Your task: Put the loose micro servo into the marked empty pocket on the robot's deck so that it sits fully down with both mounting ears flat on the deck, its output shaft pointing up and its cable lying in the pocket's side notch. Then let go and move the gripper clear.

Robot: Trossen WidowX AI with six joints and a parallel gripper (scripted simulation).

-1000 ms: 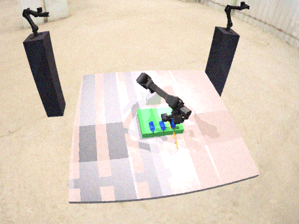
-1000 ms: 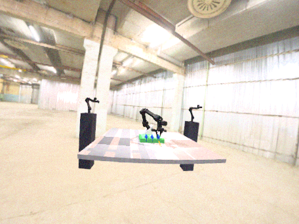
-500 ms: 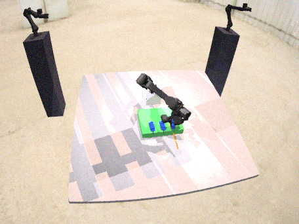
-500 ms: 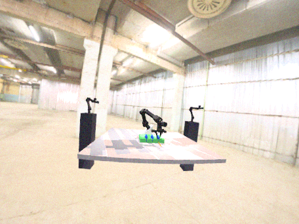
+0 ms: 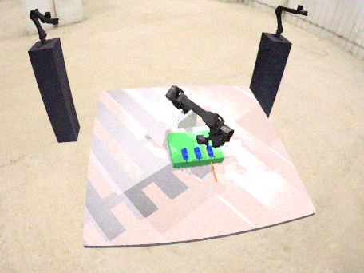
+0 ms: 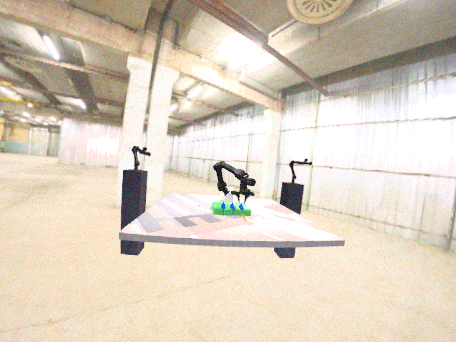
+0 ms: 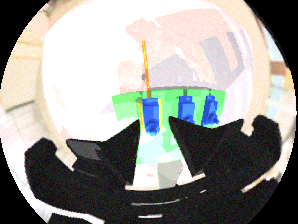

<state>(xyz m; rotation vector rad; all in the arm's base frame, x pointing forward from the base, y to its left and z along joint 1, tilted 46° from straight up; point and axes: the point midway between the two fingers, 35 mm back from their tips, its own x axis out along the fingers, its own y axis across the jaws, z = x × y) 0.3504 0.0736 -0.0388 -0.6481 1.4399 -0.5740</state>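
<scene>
The loose blue servo [image 5: 210, 152] [image 6: 241, 206] [image 7: 151, 112] stands within the yellow-marked pocket outline [image 7: 160, 116] on the green deck [image 5: 178, 140] [image 6: 217, 212] [image 7: 122, 104]. Its round shaft end faces up, on the side nearer the gripper. Its orange cable [image 5: 214, 172] [image 6: 244, 218] [image 7: 145, 62] runs out over the deck's edge on the notch side. The ears are too small to tell whether they lie flat. My gripper [image 6: 242, 200] [image 7: 154, 120] is open, its fingertips apart on either side of the servo, with a gap showing on both sides in the wrist view.
Two more blue servos sit in the deck beside it, the middle one [image 5: 197, 152] [image 6: 232, 206] [image 7: 186, 109] and the outer one [image 5: 184, 154] [image 6: 223, 206] [image 7: 210, 110]. The middle one is close to one finger. Two dark pedestals [image 5: 53, 92] [image 5: 269, 68] with arms stand beyond the table.
</scene>
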